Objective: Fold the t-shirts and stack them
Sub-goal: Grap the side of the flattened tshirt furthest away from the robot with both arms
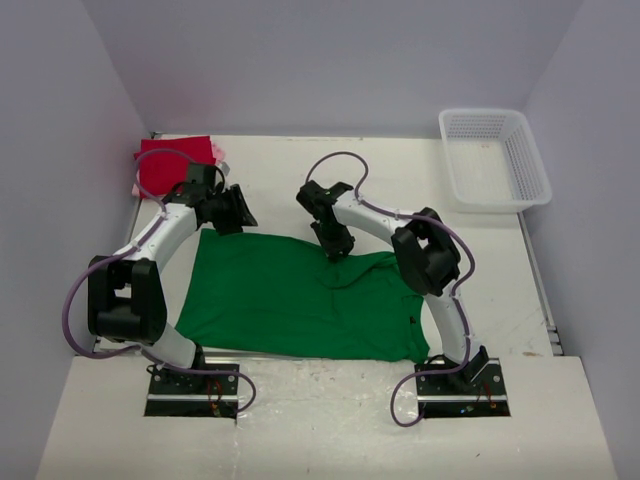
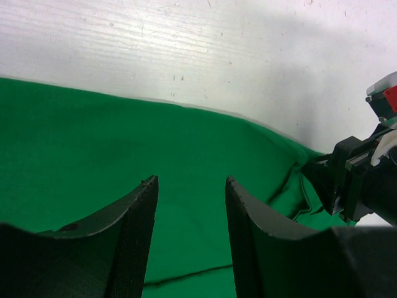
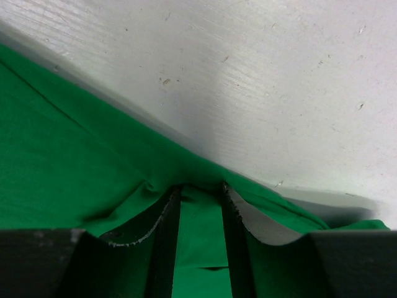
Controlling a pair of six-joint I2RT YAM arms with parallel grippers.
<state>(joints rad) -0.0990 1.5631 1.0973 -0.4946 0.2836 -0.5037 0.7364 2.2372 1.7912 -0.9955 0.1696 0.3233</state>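
The green shirt (image 1: 290,300) lies spread flat mid-counter (image 1: 400,190), its far edge puckered towards the right. The red shirt (image 1: 165,172) sits folded in the far left corner, with the pink shirt (image 1: 221,152) peeking out beside it.

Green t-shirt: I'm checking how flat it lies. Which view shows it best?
Top external: nearly the whole green t-shirt shows, spread out. Left wrist shows only a stretch near its edge; right wrist only a bunched bit of edge.
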